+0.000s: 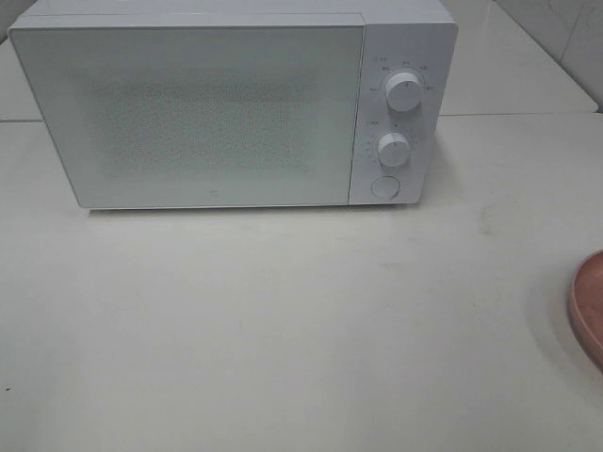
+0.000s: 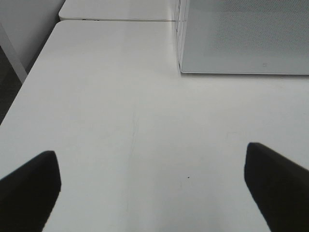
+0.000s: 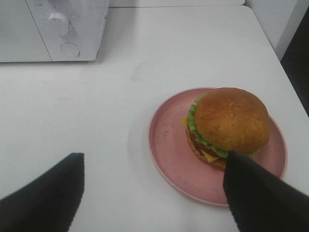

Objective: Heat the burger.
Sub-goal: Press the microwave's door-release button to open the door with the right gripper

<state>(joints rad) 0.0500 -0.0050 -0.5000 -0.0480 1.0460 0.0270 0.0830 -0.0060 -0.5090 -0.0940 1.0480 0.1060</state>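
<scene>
The burger [image 3: 230,124], with a golden-brown bun, green lettuce and red tomato, sits on a round pink plate [image 3: 169,147] in the right wrist view. My right gripper [image 3: 153,191] hangs open above the table; one dark finger covers the near edge of the burger and plate, the other stands over bare table. In the high view only the plate's rim [image 1: 586,306] shows at the right edge and the burger is out of frame. My left gripper [image 2: 152,186] is open over bare table, short of the microwave's [image 2: 244,36] door. Neither gripper shows in the high view.
A white microwave [image 1: 236,104] stands at the back of the white table [image 1: 283,320] with its door shut. Two knobs [image 1: 403,92] and a round button [image 1: 384,186] sit on its right panel. The table's left edge [image 2: 29,82] drops off near my left arm.
</scene>
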